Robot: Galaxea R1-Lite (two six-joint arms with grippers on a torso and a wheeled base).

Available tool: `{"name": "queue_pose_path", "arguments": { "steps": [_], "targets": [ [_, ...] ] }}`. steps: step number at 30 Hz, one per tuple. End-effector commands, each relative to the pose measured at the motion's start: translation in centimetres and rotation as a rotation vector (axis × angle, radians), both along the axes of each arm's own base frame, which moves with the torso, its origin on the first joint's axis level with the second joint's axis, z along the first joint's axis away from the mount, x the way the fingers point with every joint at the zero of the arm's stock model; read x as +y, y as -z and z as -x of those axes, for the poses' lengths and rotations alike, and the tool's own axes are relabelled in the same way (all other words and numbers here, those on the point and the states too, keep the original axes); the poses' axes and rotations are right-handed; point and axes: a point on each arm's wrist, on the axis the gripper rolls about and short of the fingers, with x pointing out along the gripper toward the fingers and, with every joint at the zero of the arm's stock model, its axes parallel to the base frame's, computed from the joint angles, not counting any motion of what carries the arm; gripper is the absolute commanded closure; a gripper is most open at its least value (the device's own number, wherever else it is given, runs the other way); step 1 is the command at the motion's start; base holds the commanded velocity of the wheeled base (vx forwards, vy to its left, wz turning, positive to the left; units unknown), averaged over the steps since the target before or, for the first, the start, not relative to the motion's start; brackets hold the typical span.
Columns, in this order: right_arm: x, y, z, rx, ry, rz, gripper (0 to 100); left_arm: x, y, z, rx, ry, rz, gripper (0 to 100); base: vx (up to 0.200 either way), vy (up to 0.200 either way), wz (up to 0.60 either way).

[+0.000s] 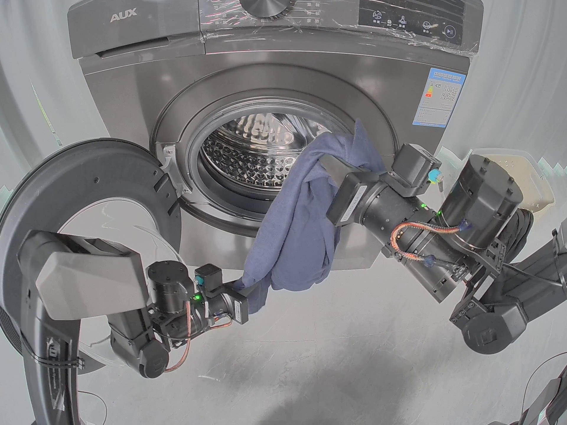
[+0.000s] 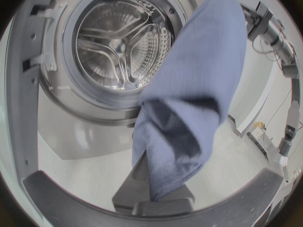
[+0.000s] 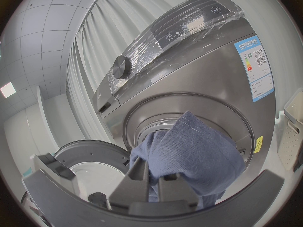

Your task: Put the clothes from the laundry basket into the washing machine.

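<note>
Now, right gripper (image 1: 328, 167) clamped on the blue garment (image 1: 301, 225) at the mouth of the washing machine (image 1: 136, 90).
Its top sits at the right rim of the drum opening (image 1: 248, 149). The cloth hangs outside, down to the left gripper (image 1: 244, 297), which pinches the hem low and nearer. Opening's left half gapes free; door (image 1: 88, 172) stands wide at left; laundry basket (image 1: 528, 178) far right.

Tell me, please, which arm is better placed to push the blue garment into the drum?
Probably right: the right gripper holds the blue garment at the mouth of the drum; the left gripper grips its lower end, below it.
</note>
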Motion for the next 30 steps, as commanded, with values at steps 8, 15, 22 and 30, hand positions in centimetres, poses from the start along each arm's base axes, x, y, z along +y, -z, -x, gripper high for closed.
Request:
{"name": "queue_pose_path", "arguments": {
  "steps": [8, 15, 22, 30],
  "targets": [
    [-1.9, 3.0, -2.1, 0.063, 0.081, 0.093, 100, 2.0, -11.7, 3.5, -0.273, 0.048, 0.154, 100, 0.0, 0.0, 0.0],
    [-1.5, 5.6, -2.2, 0.123, 0.07, 0.156, 100, 1.1, -14.2, 4.7, -0.312, 0.092, 0.238, 100, 0.0, 0.0, 0.0],
    [-1.2, 6.1, -2.3, 0.133, 0.062, 0.164, 0, 1.1, -16.1, 5.3, -0.35, 0.107, 0.291, 100, 0.0, 0.0, 0.0],
    [-1.2, 6.5, -2.3, 0.146, 0.066, 0.175, 0, 1.0, -18.0, 5.9, -0.393, 0.122, 0.349, 100, 0.0, 0.0, 0.0]
  ]
}}
